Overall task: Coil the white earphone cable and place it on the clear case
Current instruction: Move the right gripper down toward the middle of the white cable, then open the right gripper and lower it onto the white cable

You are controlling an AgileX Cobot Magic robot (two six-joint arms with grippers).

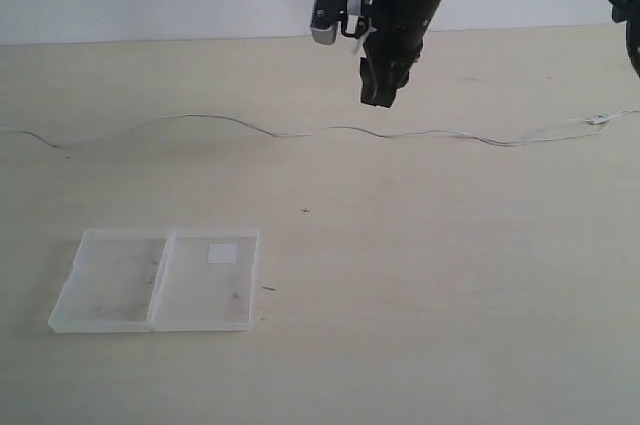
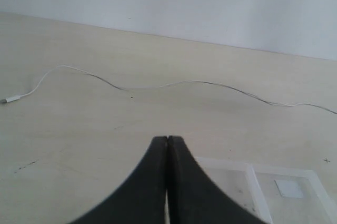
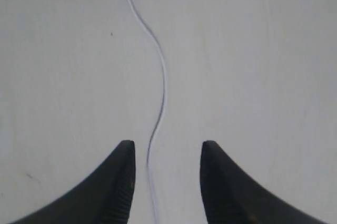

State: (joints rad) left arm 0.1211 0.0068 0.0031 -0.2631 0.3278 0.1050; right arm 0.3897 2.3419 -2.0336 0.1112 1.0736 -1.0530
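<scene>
1. White earphone cable (image 1: pixel 300 134) lies stretched in a long, shallow wave across the table (image 1: pixel 450 275), running from the left border of the exterior view to the right border. It is uncoiled and flat on the surface.
2. A small white piece (image 1: pixel 598 119) sits on the cable near the right border; I cannot tell what it is.
3. In the left wrist view the cable (image 2: pixel 189 81) ends in a small white plug (image 2: pixel 10 99).
4. Clear case (image 1: pixel 120 285) lies open at front left with both halves flat, side by side. The sticker (image 1: pixel 221 253) is on the right half. The case is well apart from the cable — bare tabletop lies between them.
5. Right gripper (image 1: pixel 380 95) hangs above the cable near mid-table, clear of the surface, with the table's far edge behind it. Its jaws stand moderately apart and hold nothing.
6. In the right wrist view the cable (image 3: pixel 164 76) runs on the table into the gap of the right gripper (image 3: pixel 167 147), nearer one finger.
7. Left gripper (image 2: pixel 167 138) has its jaws pressed together and is empty. The case's rim (image 2: pixel 247 165) is just beside its fingers in the wrist view.
8. Open room — the whole right front of the table is bare.
</scene>
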